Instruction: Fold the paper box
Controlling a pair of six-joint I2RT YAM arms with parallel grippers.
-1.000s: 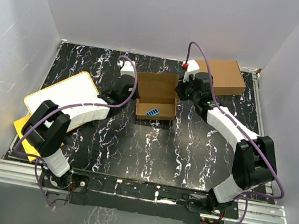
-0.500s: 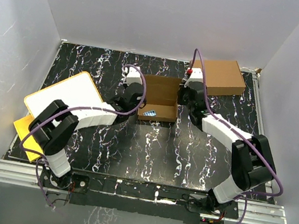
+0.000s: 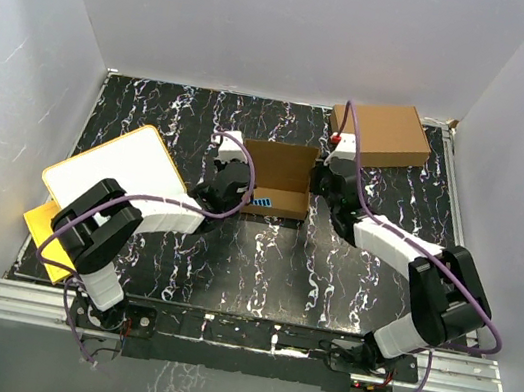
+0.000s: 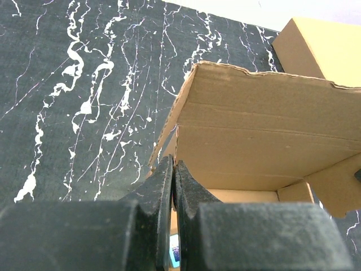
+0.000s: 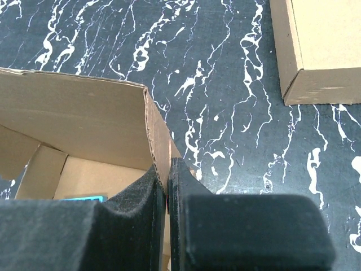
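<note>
Nearest, black white-veined worktop. Mid-surface sits the paper box, half-formed, back flap raised. Left claw pinches its left wall, right claw its right wall. Far right corner: bigger closed box. White walls behind.

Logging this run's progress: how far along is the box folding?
Done: the paper box has its side walls up, forming an open tray. In hand: the left gripper and right gripper each pinch a side wall. Left: the lid panel is raised, not yet closed.
</note>
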